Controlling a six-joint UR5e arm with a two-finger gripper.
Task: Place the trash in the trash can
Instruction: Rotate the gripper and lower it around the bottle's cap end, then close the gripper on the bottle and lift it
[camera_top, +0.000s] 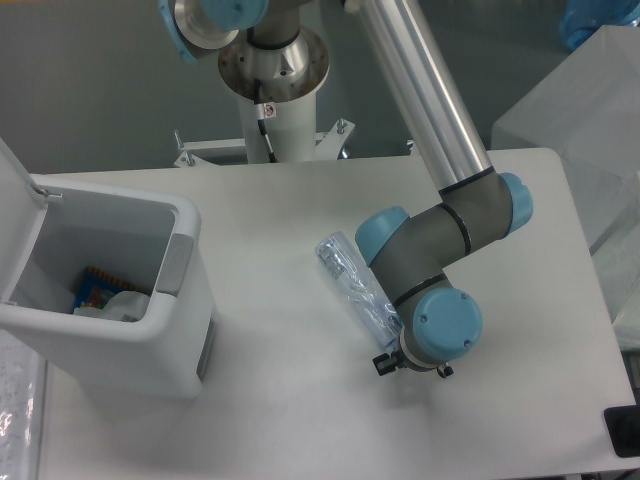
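- The bottle (352, 284) lies slantwise on the table (280, 400), its lower end under the arm's wrist (440, 328).
- The gripper is hidden there; its state cannot be told.
- The bin (185, 300) stands open at left, well apart.

The gripper (403, 362) is hidden beneath the wrist, so its jaws cannot be judged. The bottle (352, 285) is covered at its five o'clock end. The trash can (150, 345) is cut off at nine o'clock.
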